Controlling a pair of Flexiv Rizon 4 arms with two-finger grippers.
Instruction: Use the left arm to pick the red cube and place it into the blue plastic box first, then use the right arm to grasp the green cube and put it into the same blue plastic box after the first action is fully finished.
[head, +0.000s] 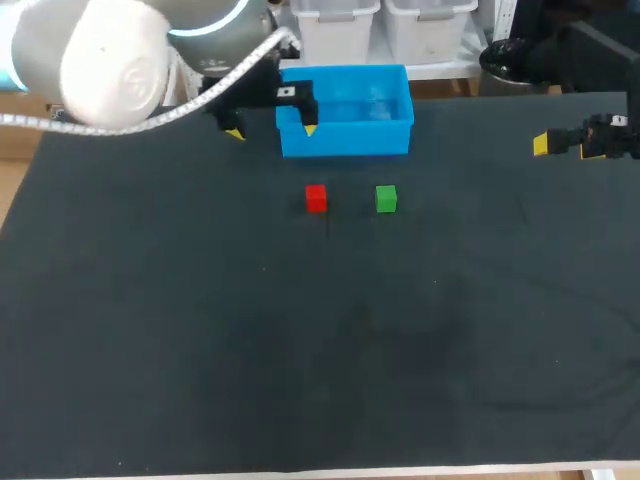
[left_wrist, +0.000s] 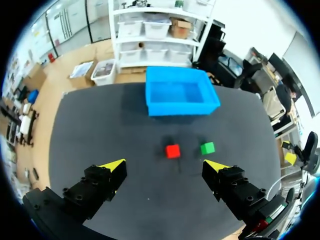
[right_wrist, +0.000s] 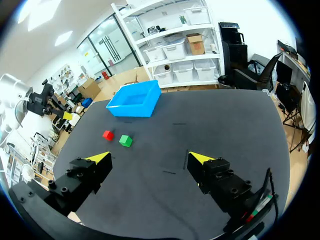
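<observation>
Holds the left gripper (left_wrist: 165, 165) spread wide above the table (head: 300, 350), black fingers with yellow wedge tips well apart, pinching nothing and touching nothing. Looks out between those fingers onto the red cube (left_wrist: 173, 151) and, just beside it, the green cube (left_wrist: 207, 148), both small, matte and square-edged, resting apart from each other on the dark, cloth-like top. Finds beyond them the blue plastic box (left_wrist: 182, 107), rectangular, smooth-walled and open-topped, showing only its own blue floor. Holds the right gripper (right_wrist: 150, 158) equally spread and gripping nothing, near the table's right edge, well apart from cubes and box.
</observation>
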